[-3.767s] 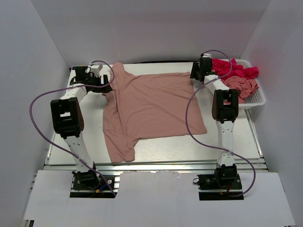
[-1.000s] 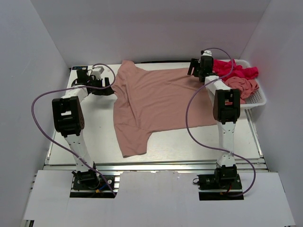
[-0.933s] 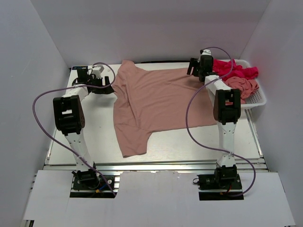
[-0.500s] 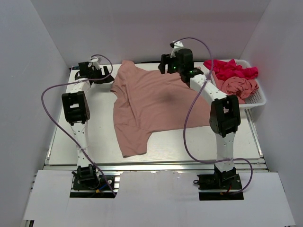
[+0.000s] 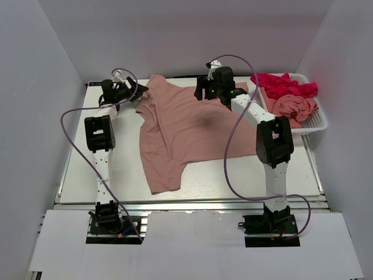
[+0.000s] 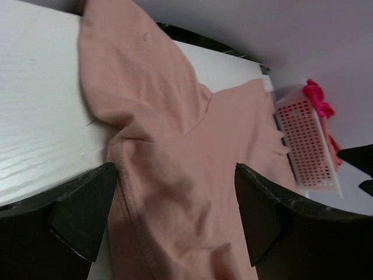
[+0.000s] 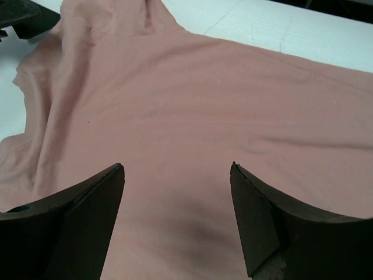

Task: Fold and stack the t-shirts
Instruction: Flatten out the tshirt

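Note:
A dusty salmon-pink t-shirt (image 5: 192,125) lies spread and a little rumpled on the white table (image 5: 105,163), one sleeve reaching toward the near edge. My left gripper (image 5: 139,92) hovers open at the shirt's far-left corner; in the left wrist view its fingers (image 6: 81,210) straddle a hemmed edge of the pink shirt (image 6: 175,116), nothing between them. My right gripper (image 5: 202,93) hangs open over the shirt's far edge, above flat pink cloth (image 7: 204,87). A magenta-red t-shirt (image 5: 285,84) and another pink one (image 5: 296,106) lie bunched in the basket.
The white mesh basket (image 5: 317,121) stands at the table's far right, also seen in the left wrist view as a basket (image 6: 306,146) on its side of the frame. Grey walls enclose the table on three sides. Purple cables loop from both arms.
My right arm has swung left from beside the basket to over the shirt's far edge. My left gripper has shifted right toward the shirt's corner. The shirt has not moved in the last second.

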